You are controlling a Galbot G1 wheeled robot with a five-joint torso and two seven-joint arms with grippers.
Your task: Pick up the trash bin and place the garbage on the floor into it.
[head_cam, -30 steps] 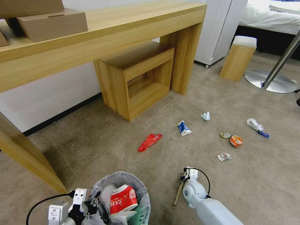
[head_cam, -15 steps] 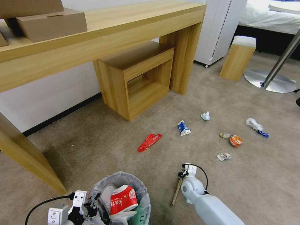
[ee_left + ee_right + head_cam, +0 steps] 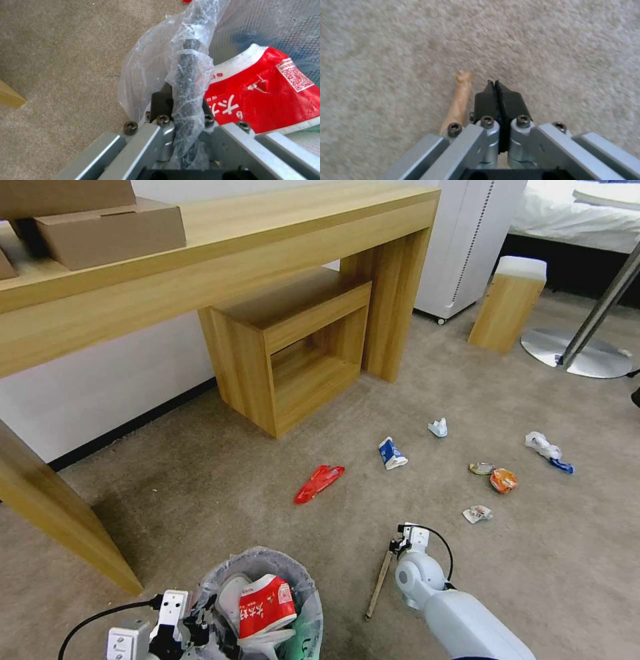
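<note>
The trash bin (image 3: pixel 293 580), lined with a crinkly plastic bag, sits at the bottom of the head view with a red-white crushed cup (image 3: pixel 265 604) inside. My left gripper (image 3: pixel 195 628) is shut on the bin's bagged rim (image 3: pixel 187 72). My right gripper (image 3: pixel 495 86) is shut with nothing in it, just above the carpet. A wooden stick (image 3: pixel 461 100) lies right beside its fingers, not between them. Farther out on the floor lie a red wrapper (image 3: pixel 319 483), a blue-white carton (image 3: pixel 392 453), crumpled paper (image 3: pixel 438 428), an orange wrapper (image 3: pixel 503 481) and a clear bottle (image 3: pixel 548 449).
A long wooden desk stands ahead, with its slanted leg (image 3: pixel 60 513) close on the left. A wooden cube stool (image 3: pixel 293 353) sits under it. At the far right are a white appliance (image 3: pixel 467 240), a small wooden stool (image 3: pixel 510 307) and a metal lamp base (image 3: pixel 577 355). Open carpet lies between.
My right gripper has shifted slightly forward and to the right, off the stick's upper end. The stick stays on the carpet. The bin and left gripper sit a little lower in view.
</note>
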